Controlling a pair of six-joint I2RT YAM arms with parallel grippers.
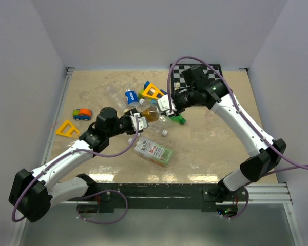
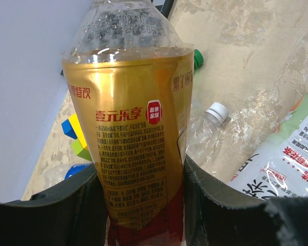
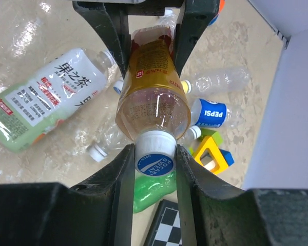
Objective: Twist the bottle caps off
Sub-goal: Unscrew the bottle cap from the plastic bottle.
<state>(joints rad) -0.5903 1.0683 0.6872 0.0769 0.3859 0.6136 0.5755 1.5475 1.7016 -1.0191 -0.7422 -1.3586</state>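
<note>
Over tabletop (image 1: 210,148), cap (image 3: 154,152) inside right claw (image 3: 154,160)

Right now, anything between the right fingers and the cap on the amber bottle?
Nothing visible. The right gripper has its fingers against both sides of the white cap; the left gripper clamps the amber bottle.

The amber bottle (image 2: 133,154) bears 4 red characters, 壹元乐享, on its gold label (the print beneath is too fine to read). Its white cap (image 3: 154,154) has a blue oval logo with white lettering. Right of the amber bottle, a clear bottle (image 3: 211,114) says PEPSI. Left of it, a green bottle (image 3: 46,97) shows 果之茶.
</note>
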